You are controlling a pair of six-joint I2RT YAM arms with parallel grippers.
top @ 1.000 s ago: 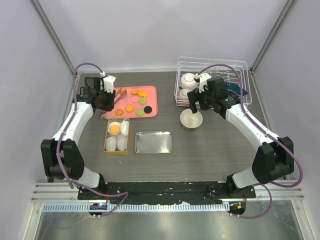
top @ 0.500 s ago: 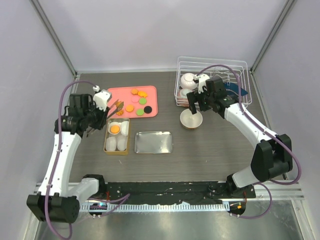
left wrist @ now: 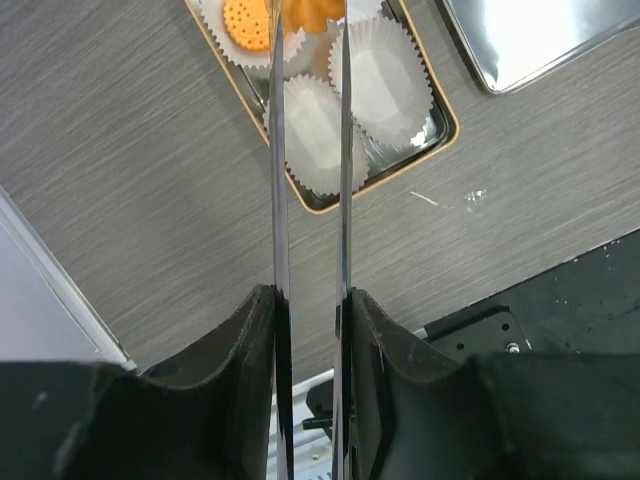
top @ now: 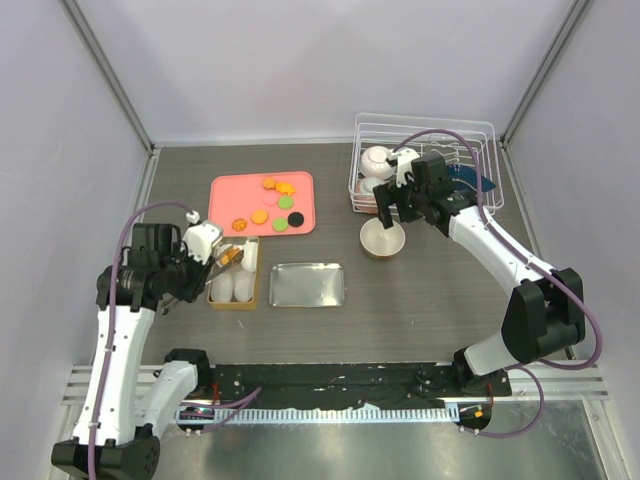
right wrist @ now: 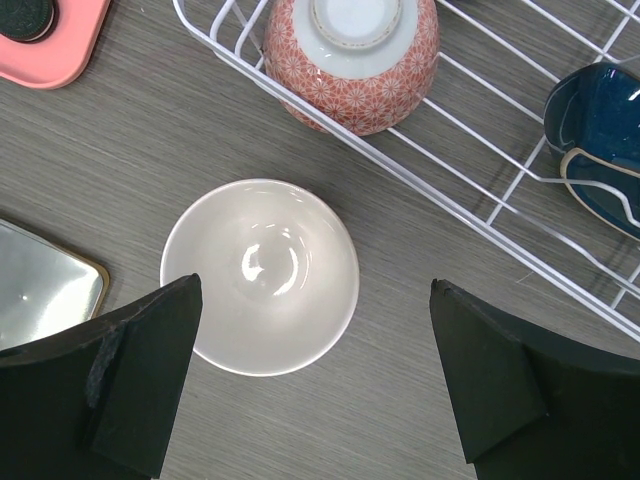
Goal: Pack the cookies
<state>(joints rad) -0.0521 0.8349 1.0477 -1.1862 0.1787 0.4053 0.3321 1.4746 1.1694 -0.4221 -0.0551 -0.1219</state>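
Presently the left gripper is closed on a pair of metal tongs. The tong tips pinch one orange cookie above the gold-rimmed tray of white paper cups, where a round orange cookie already lies in one cup. The hold looks thin, only at the tips, so the cookie may turn and slip out, landing on the table or between two cups. If the blades go too low, they may catch a pleated wall and push the light cup out of place. A release from too high could make the cookie bounce onto a rim. The pinched cookie is cut off by the upper edge of the wrist view, so its shape and the cup under it cannot be told; from above it is too small. Farther, the right gripper hangs wide open and empty over a white bowl. Farthest, the other cookies lie on the pink tray.
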